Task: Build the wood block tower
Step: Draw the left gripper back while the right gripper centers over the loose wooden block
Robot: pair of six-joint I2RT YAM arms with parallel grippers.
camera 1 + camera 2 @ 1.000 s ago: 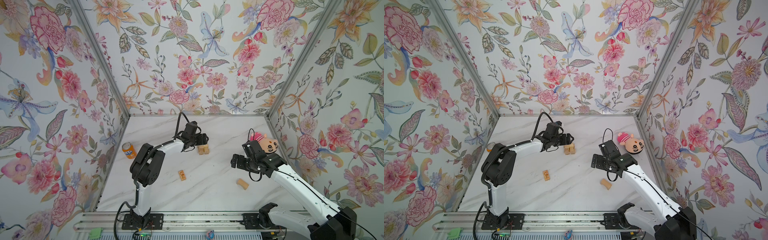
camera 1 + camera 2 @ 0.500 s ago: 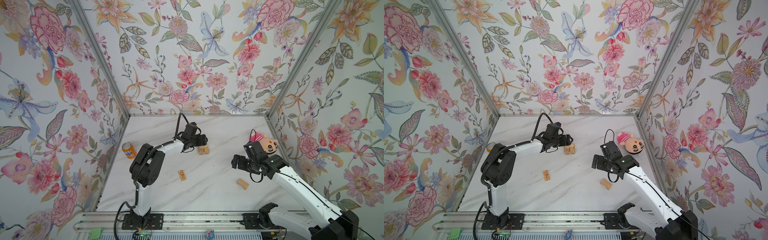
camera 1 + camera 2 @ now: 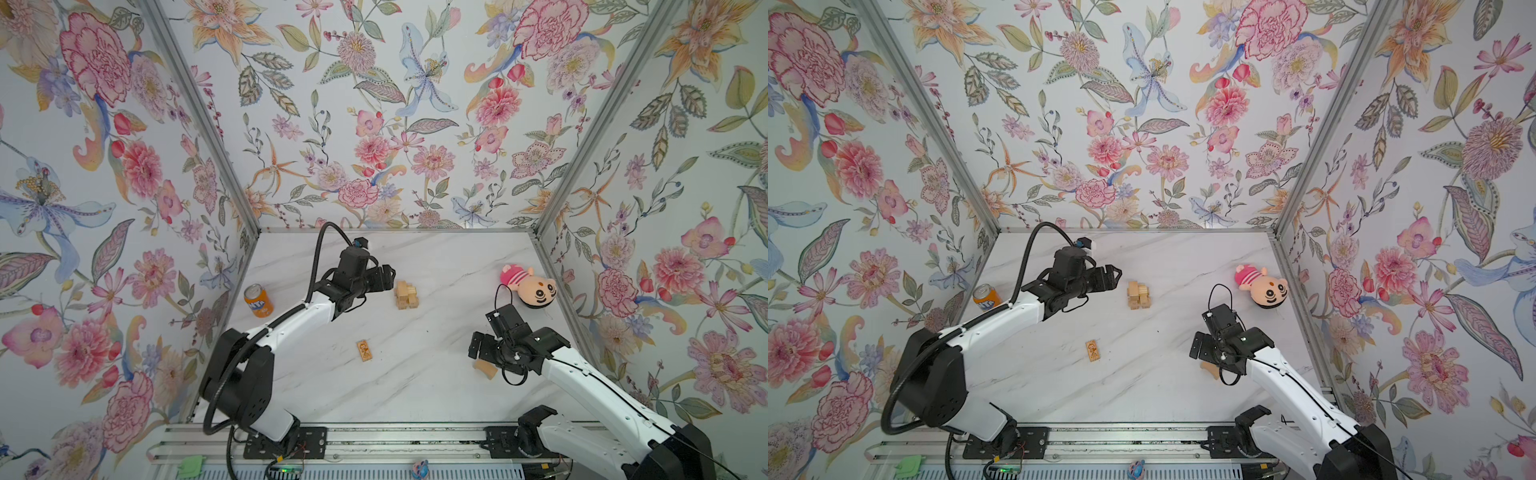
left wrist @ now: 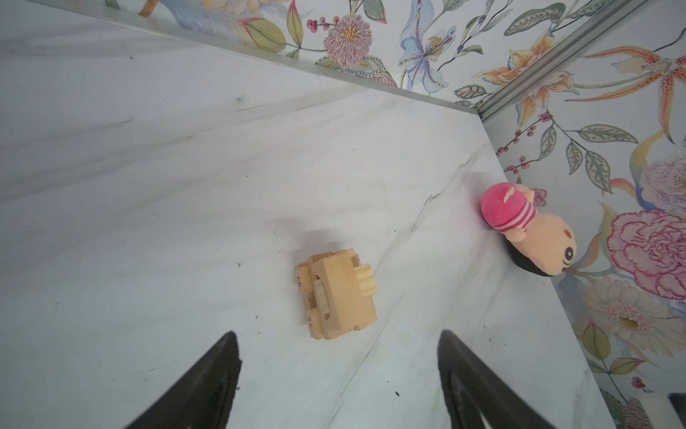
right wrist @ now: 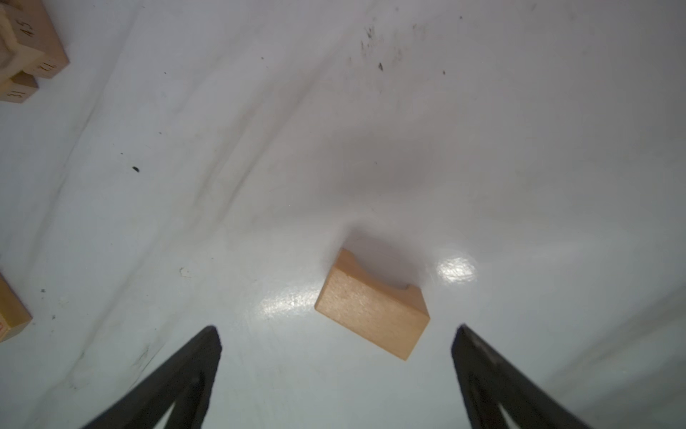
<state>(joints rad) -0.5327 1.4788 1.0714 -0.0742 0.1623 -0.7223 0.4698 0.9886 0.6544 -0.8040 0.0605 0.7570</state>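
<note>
Your left gripper (image 4: 336, 334) stands released and empty just beside the tower (image 3: 406, 295); your right gripper (image 5: 337, 328) spreads wide, empty, over the curved block (image 5: 371, 315) near the right edge of the table (image 3: 415, 386)

Both arms are white with big, round black joints. The left arm (image 3: 291, 322) has a thick black hose (image 3: 318, 253) that loops over it. The right arm (image 3: 602, 390) has a thin black wire (image 3: 496, 297). The fingers (image 4: 208, 382) are black and pointed. Each arm sits on a flat black plate (image 3: 311, 442).
</note>
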